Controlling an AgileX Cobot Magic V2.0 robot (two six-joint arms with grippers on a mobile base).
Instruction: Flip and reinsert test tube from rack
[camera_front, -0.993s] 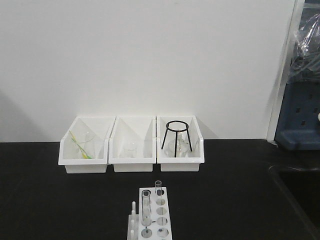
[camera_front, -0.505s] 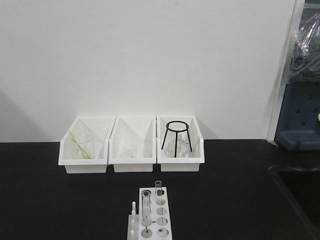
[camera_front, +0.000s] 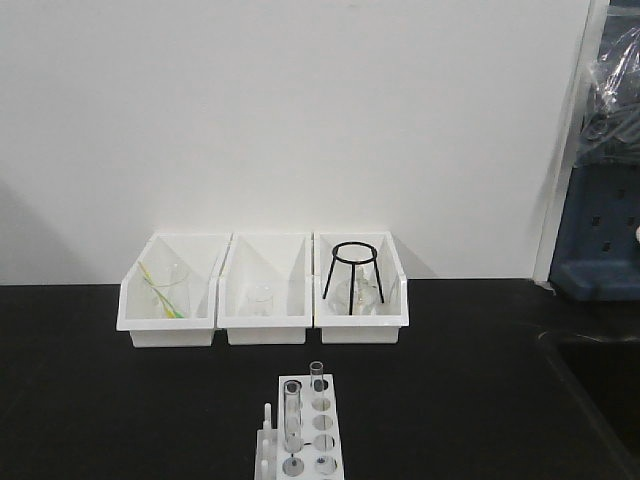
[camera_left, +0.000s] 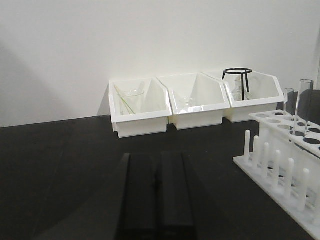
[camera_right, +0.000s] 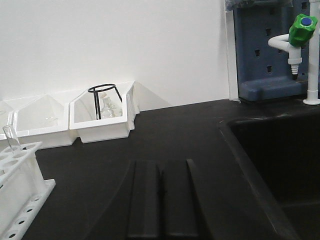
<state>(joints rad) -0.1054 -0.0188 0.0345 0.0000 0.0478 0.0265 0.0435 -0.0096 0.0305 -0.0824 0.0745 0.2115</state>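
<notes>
The white rack (camera_front: 318, 440) stands on the black bench at the bottom centre. Two clear glass tubes stand upright in it, a taller-looking near test tube (camera_front: 292, 415) and one behind it (camera_front: 317, 378). In the left wrist view the rack (camera_left: 280, 160) is to the right, with the tubes (camera_left: 303, 106) rising from its holes. My left gripper (camera_left: 157, 159) is shut and empty, low over the bench, left of the rack. In the right wrist view the rack (camera_right: 17, 192) and a tube (camera_right: 11, 138) are at far left. My right gripper (camera_right: 160, 165) is shut and empty, to the right of the rack.
Three white bins (camera_front: 264, 322) line the back wall; the right one holds a black wire tripod (camera_front: 353, 270), and the others hold glassware. A sink (camera_right: 280, 165) is sunk into the bench on the right, with a green-capped tap (camera_right: 300, 30) and blue panel behind.
</notes>
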